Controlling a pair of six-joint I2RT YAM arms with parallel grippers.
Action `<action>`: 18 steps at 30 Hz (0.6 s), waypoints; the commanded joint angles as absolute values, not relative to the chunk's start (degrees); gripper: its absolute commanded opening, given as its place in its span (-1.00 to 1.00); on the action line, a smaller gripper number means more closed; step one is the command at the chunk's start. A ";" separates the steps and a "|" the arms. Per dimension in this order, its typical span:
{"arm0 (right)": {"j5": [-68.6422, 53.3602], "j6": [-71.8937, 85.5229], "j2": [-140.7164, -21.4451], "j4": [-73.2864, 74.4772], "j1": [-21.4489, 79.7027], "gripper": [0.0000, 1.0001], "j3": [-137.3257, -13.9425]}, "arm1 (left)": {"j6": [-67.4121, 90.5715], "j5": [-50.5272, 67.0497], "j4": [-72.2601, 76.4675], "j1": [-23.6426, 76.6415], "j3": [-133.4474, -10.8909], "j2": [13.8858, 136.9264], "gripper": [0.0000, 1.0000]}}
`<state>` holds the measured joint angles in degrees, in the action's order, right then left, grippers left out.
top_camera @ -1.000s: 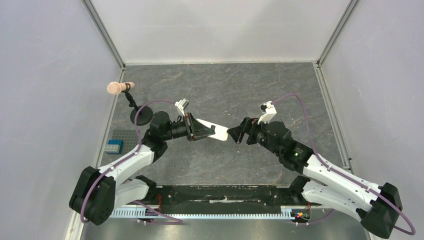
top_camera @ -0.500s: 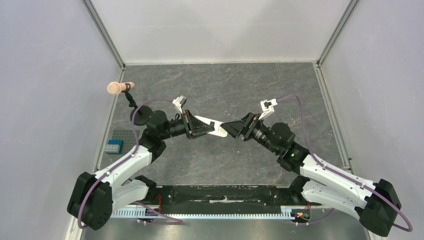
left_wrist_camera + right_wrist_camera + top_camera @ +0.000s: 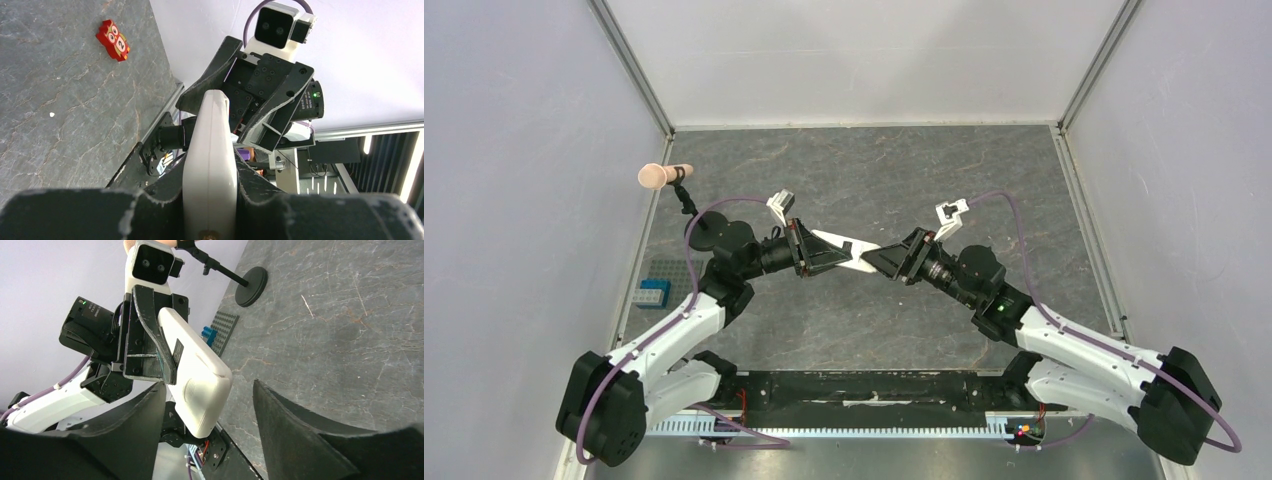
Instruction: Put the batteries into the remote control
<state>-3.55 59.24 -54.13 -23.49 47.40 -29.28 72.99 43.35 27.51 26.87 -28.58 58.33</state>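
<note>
**Remote bridged between two claws; batteries out of view**

The left claw (image 3: 829, 252) is clenched on the remote (image 3: 852, 253), holding it clear of the table (image 3: 874, 170). The remote's long axis runs straight from the left claw toward the right claw (image 3: 207, 390). That claw's jaws stand released, one on each side of the remote's free end, apparently touching neither face. The right arm is therefore nearer for work there. The ridged cover (image 3: 192, 388) looks closed, hiding the compartment's contents. No batteries show in any view.
</note>
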 commanded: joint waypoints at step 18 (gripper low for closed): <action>-6.95 62.09 -56.35 -29.09 45.79 -0.11 -28.28 | 74.27 43.81 29.95 27.25 -31.59 57.08 -0.96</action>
<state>-5.74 61.95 -54.87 -26.52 46.04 -27.31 73.06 42.52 26.63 26.87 -28.58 57.80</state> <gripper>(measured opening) 0.447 0.278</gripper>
